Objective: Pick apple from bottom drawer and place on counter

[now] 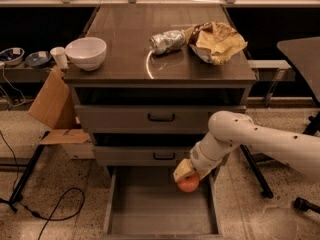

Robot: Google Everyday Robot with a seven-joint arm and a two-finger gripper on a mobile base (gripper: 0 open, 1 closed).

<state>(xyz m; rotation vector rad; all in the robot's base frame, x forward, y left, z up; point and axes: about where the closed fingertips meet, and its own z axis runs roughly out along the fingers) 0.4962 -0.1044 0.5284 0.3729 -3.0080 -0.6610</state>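
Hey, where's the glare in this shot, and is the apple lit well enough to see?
Camera view: a curved glare streak lies on the counter beside the foil; the bottom drawer is dim and shadowed, yet the apple shows clearly red, gripped by the end effector over the drawer's right side.

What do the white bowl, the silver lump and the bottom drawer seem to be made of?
The white bowl looks like glazed ceramic: smooth, glossy rim. The silver lump seems crumpled foil: creased, glinting. The bottom drawer looks like painted metal: flat matt grey floor, thin walls. The gripper holds the apple over its right rear corner.
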